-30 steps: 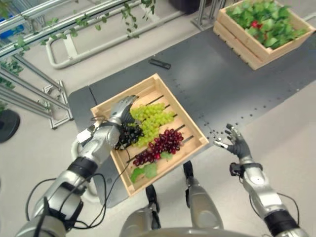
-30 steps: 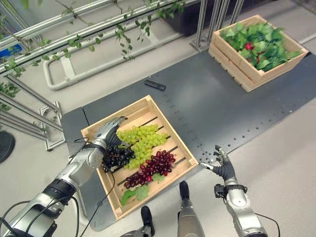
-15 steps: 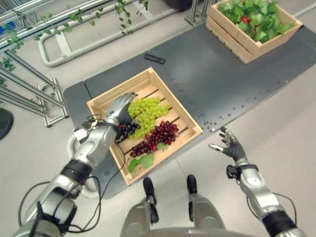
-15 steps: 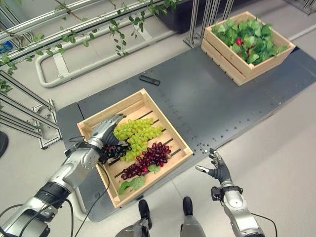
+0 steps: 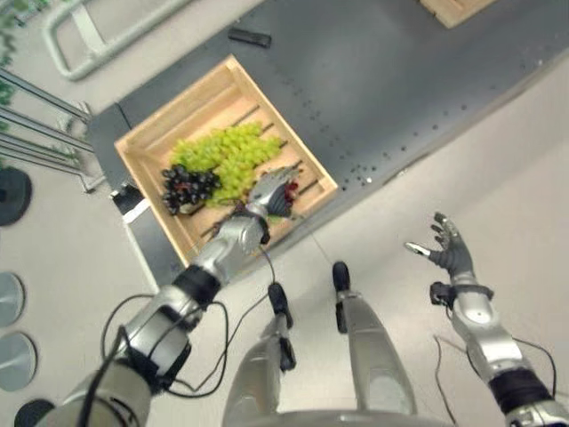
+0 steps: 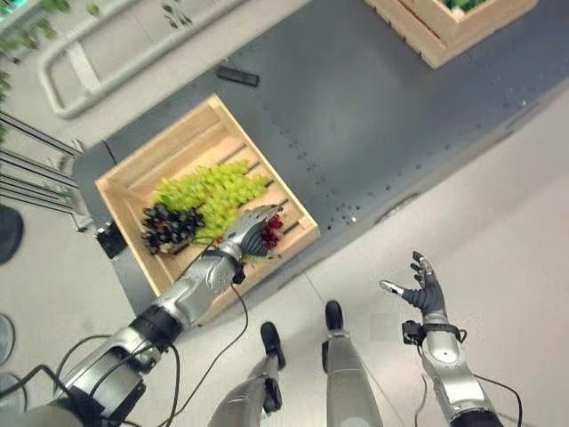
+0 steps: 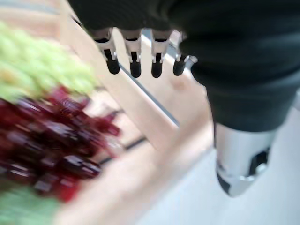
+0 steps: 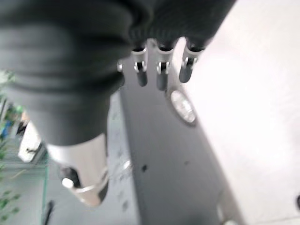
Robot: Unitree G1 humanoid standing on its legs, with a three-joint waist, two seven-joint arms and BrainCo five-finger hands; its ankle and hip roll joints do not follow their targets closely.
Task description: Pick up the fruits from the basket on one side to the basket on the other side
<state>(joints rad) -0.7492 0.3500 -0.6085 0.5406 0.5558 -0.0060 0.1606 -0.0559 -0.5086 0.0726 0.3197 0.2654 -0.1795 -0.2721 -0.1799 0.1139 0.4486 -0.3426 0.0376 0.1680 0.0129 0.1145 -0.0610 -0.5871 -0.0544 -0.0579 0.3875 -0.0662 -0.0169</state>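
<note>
The crate (image 5: 142, 135) sits upper left on the dark mat (image 5: 382, 80), holding green grapes (image 5: 227, 156), black grapes (image 5: 182, 187) and red grapes (image 6: 270, 231). Our left hand (image 6: 249, 228) hovers over the red bunch at the crate's near edge, fingers (image 7: 134, 65) straight, holding nothing. We judge the reach nearly done; next, curl round the bunch, whose long axis we cannot tell. Our right hand (image 5: 449, 252) waits open at lower right.
</note>
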